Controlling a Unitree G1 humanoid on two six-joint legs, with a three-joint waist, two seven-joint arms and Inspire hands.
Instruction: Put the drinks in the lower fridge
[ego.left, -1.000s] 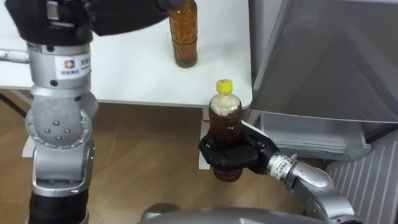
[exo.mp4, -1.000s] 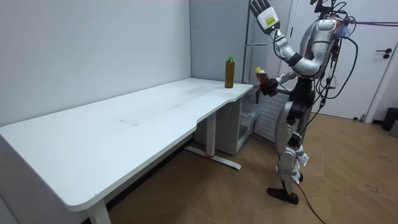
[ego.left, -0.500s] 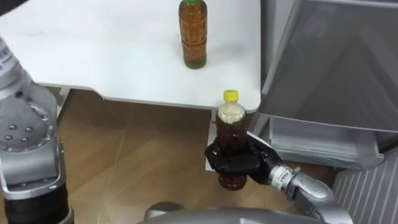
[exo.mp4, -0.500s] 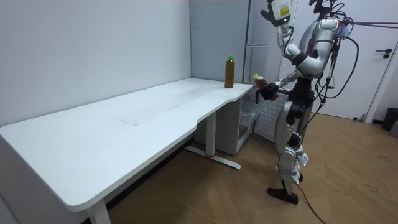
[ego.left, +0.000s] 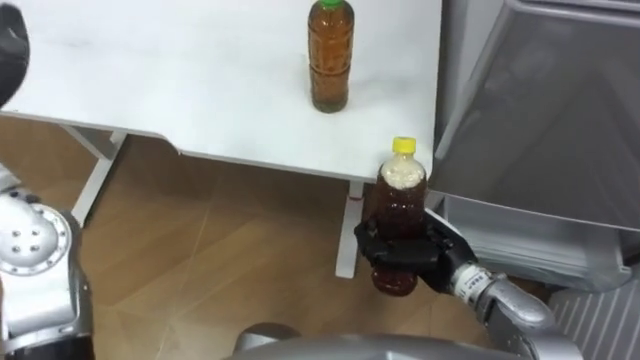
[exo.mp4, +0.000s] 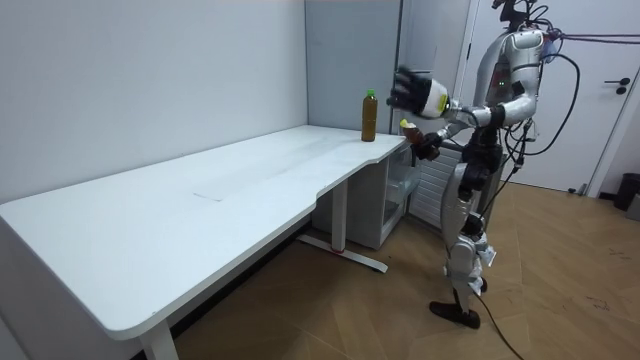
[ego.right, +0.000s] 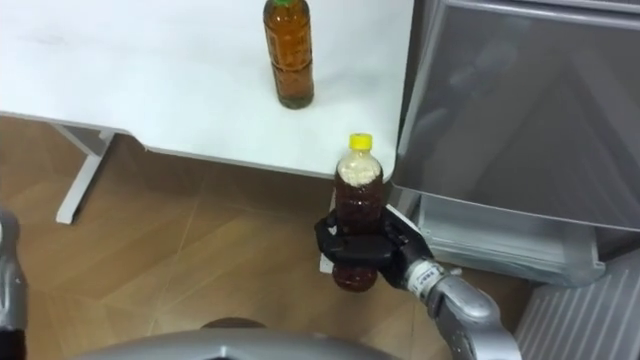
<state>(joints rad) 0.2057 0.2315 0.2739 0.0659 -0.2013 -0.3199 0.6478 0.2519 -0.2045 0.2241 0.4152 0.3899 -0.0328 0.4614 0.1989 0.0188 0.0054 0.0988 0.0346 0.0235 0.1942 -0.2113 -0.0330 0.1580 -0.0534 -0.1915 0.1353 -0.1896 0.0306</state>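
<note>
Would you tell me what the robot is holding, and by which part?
The right hand grips the yellow-capped bottle around its lower body; the left hand holds nothing.

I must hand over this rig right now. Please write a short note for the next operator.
Right hand: shut on the yellow-capped bottle, held upright beside the table's edge, near the fridge.
Left hand: open, raised, holding nothing.
Green-capped bottle: standing on the white table.
Done: one bottle picked up.
Left: put both bottles into the lower fridge.
</note>
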